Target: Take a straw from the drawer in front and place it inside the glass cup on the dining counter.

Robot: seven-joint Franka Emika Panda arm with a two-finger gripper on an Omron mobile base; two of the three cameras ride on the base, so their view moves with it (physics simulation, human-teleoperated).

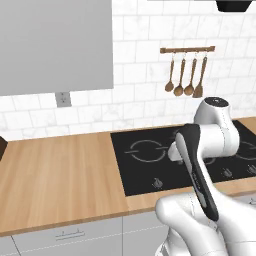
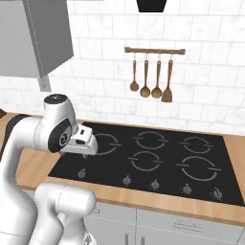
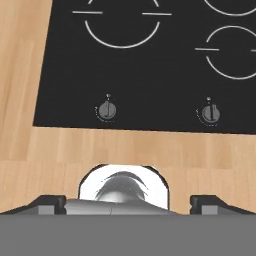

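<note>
**Arm over black cooktop, jaws wide and empty**

The gripper (image 3: 128,200) hangs above the front edge of the wooden worktop (image 1: 60,175), looking down at the black cooktop (image 3: 150,65). In the hand view its two dark finger tips (image 3: 47,202) sit far apart at the bottom corners, w/ nothing between them: jaws spread wide, holding nothing. Two round knobs (image 3: 107,110) lie along the cooktop's front strip, just behind the bare wood band; parts of burner rings show above them.

In the left base view the white arm (image 1: 210,145) rises from lower right and bends over the cooktop's right half. The hand itself is mostly hidden behind the arm there, so finger spacing can't be read from that side. In the right base view the arm's wrist (image 2: 79,141) sits over the cooktop's left front corner, near the left-most burner ring.

On the tiled wall behind, a wooden rail (image 2: 154,50) carries four hanging wooden utensils (image 2: 150,76). A grey wall cabinet (image 1: 55,45) hangs upper left, w/ a wall socket (image 1: 62,99) just below it. Grey cabinet fronts w/ bar handles (image 2: 186,226) run under the worktop; which, if any, is the task's drawer can't be told. Straw, cup, dining counter: position can't be told from these views.
</note>
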